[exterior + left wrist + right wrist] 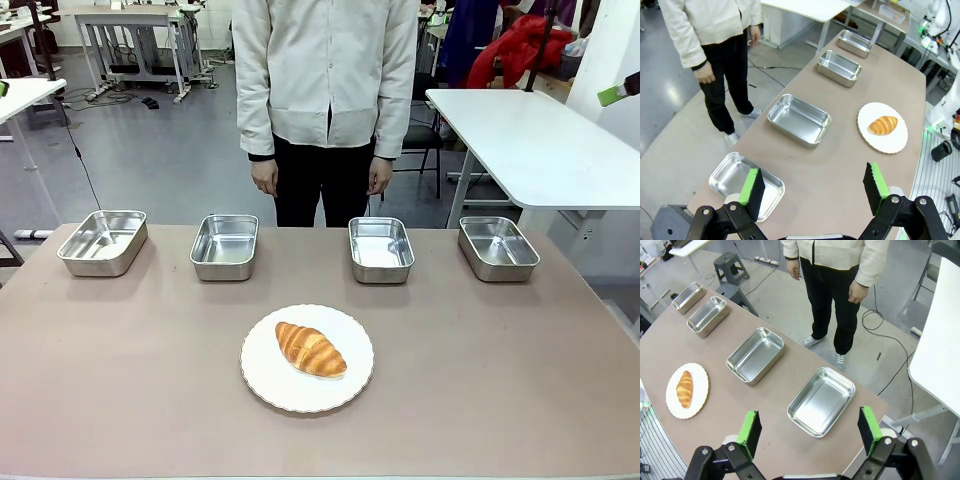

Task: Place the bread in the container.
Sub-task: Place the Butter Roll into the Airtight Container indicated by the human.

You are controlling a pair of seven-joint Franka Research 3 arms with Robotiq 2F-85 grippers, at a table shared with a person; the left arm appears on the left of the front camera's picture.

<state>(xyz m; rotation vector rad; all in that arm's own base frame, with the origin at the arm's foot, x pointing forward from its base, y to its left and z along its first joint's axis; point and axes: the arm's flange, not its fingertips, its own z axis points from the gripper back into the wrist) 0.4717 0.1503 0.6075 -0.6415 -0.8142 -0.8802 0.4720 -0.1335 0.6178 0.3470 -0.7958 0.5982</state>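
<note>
The croissant (311, 349) lies on a round white plate (270, 380) in the middle of the table, nearer my side. Four alike steel pans stand in a row beyond it: far left (103, 241), left of centre (225, 245), right of centre (380, 248) and far right (497, 247). All are empty. My left gripper (814, 189) hangs open high over the far left pan (735, 177), with the croissant (882, 125) off to its right. My right gripper (810, 431) is open above the far right pan (822, 400); the croissant (684, 388) lies far to its left.
A person in a pale jacket (325, 70) stands at the far side of the table with both hands down. A white side table (535, 140) stands at the back right. Bare brown tabletop (130, 370) surrounds the plate.
</note>
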